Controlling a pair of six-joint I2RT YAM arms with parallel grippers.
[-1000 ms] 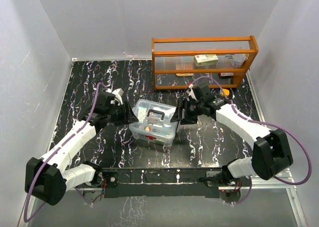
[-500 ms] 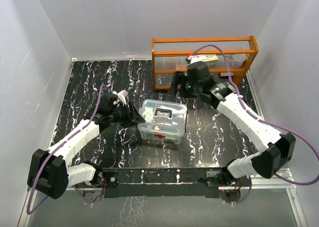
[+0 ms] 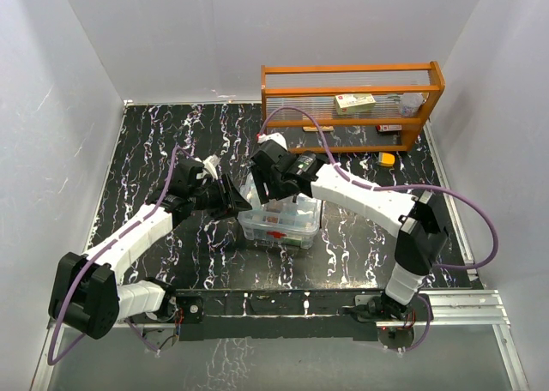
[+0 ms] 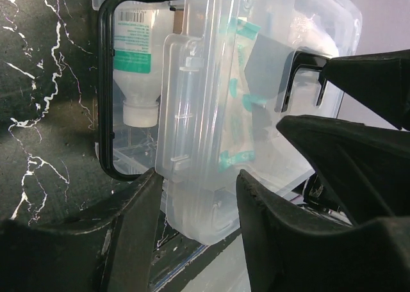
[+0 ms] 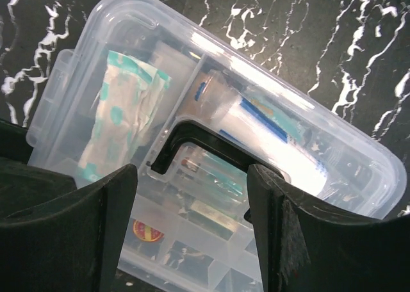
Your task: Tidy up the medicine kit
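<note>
Clear plastic medicine kit (image 3: 279,224), the rectangular box with rounded corners, sits about mid-table on the black marble-look tabletop (image 3: 154,151), lid on, in front of the orange wooden rack (image 3: 352,108) and well apart from it. From where I'm standing the left gripper (image 4: 198,178) looks clamped onto the kit's left end, with the box wall filling the gap between its fingers. The right gripper (image 5: 192,170) hangs over the lid, fingers spread wide either side of the dark lid handle (image 5: 170,145), touching nothing. Through the plastic you can see a white bottle with a green label (image 4: 134,48) and a teal-printed bandage packet (image 5: 118,106). My worry is the lift: if the right one grabs that handle and pulls while the lid is latched, the whole box comes up and twists against the left's pinch, and the contents slide out of their compartments. That thin slick wall could also slip free — then the box skids.
</note>
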